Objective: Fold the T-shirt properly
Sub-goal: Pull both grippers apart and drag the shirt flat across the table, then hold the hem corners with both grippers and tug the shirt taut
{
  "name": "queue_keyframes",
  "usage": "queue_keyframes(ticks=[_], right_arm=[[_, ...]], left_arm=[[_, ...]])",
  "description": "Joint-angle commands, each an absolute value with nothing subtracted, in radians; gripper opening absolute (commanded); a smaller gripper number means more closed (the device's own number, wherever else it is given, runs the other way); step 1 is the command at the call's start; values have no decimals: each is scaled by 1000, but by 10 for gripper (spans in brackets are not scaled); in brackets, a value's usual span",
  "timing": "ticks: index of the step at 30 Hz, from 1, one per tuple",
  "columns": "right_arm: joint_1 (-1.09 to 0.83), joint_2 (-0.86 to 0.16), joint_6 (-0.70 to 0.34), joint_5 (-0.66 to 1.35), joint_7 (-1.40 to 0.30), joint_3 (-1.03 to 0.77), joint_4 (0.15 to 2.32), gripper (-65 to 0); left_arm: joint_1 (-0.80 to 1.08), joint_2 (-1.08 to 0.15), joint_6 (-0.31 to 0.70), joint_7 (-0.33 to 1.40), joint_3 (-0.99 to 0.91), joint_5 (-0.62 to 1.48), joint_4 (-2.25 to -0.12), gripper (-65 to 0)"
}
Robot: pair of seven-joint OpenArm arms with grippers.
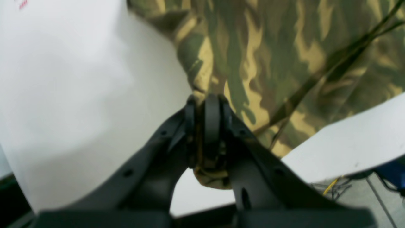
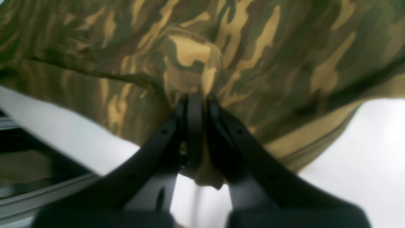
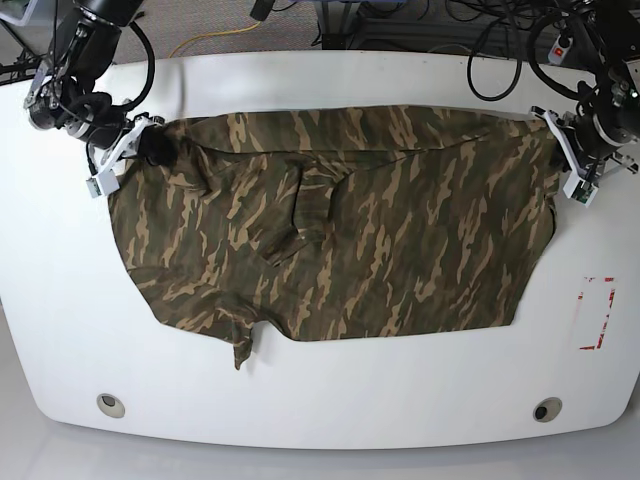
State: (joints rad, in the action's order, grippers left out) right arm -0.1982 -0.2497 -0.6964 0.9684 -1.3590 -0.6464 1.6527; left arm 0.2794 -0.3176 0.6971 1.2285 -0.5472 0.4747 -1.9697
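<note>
Camouflage T-shirt [image 3: 340, 230], spread on white table [image 3: 320, 400], pinched at both far corners.

The garment is laid across the middle of the table, creased near its centre, one sleeve pointing toward the near edge. The far-right corner is clamped between the closed jaws of the left gripper [image 1: 207, 104]; the far-left corner is clamped likewise by the right gripper [image 2: 195, 101]. A red-outlined mark [image 3: 596, 312] is seen on the table at the right.
</note>
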Motion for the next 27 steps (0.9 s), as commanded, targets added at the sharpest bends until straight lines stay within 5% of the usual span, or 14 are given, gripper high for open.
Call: queue_keyframes(ticks=[1,11,22,27], right_arm=[[-214,-265,-698,1043,-1349,-651,1669,-650],[-292,-262,-698,1059,-1349,-668,1669,-633],[-309,-268,-698,1101,-1392,-667,1675,-208],[-275,-300,-698,1133,-1383,-665,1670,-184]], left_arm=[[277,-341,698,1213,-570,478,-1974,-646],[280,-343,698,1213,-572,478,-1969,-646],[282,-338,698,1213,-565,404,-1968,-646],[280,-335,698,1213,-564,364,-1969,-646]])
